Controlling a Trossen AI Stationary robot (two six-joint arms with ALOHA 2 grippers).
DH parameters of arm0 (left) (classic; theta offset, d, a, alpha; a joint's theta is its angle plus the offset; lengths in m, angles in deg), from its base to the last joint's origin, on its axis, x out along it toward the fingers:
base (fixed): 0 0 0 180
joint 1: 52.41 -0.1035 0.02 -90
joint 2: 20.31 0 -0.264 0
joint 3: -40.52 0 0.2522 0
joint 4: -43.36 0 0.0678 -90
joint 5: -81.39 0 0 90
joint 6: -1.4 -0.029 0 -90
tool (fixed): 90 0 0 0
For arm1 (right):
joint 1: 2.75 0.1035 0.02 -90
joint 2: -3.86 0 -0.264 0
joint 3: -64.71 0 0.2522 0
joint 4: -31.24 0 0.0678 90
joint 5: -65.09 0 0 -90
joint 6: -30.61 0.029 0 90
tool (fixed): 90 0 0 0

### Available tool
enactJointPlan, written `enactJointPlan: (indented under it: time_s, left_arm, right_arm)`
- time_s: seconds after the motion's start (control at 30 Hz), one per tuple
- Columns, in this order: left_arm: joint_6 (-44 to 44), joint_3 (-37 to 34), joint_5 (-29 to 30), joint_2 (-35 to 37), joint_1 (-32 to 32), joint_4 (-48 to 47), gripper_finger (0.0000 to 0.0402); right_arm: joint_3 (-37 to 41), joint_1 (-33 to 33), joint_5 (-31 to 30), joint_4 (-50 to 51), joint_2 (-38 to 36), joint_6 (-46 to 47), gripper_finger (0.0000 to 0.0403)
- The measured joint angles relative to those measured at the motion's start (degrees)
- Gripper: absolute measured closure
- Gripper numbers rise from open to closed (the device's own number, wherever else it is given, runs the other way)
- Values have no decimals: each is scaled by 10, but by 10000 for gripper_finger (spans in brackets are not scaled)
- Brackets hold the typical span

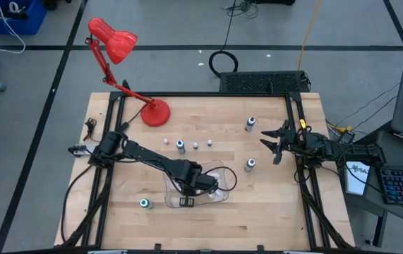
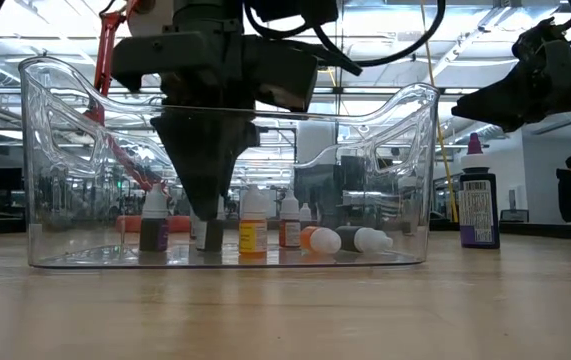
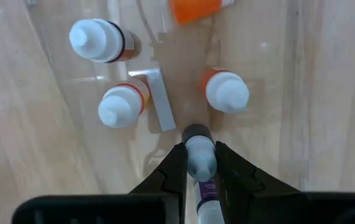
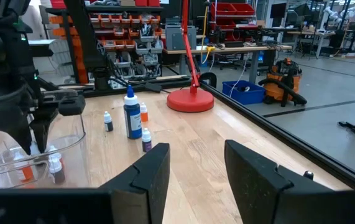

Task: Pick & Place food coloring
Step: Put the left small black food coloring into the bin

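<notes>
A red lamp (image 1: 116, 53) stands on the wooden table (image 1: 116, 212). The floor (image 1: 173, 21) is gray. Shelves (image 4: 127, 25) hold red bins.

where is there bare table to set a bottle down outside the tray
Free: the wood between the lone bottle and the table's left edge, and the front right corner below the right gripper. Crowded: the tray, where the left gripper holds a bottle.

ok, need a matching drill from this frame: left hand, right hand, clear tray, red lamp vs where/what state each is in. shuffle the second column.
Things:
1. left hand
2. right hand
3. clear tray
4. red lamp

States:
A. standing at the table's far left
B. shut on a small bottle, down inside the tray
C. open, empty, at the right side of the table
D. holding several small bottles

Pairs: 1-B, 2-C, 3-D, 4-A
</notes>
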Motion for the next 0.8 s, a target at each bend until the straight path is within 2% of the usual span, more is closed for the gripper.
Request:
enactJointPlan:
  time_s: [0.07,0.23,0.37,0.5,0.67,0.8]
  left_arm:
    - [6,0,0,0,0,0,321]
    - [13,0,2,-1,0,0,230]
    - [21,0,2,-1,0,-1,184]
    - [28,25,2,-1,0,-34,160]
    - [10,76,28,16,0,-107,150]
    - [12,73,115,74,0,-132,150]
  right_arm:
    - [0,0,0,0,0,0,261]
    - [0,0,0,0,0,0,261]
    - [0,0,0,0,0,0,261]
    - [0,0,0,0,0,0,261]
    - [0,0,0,0,0,0,261]
    - [0,0,0,0,0,0,261]
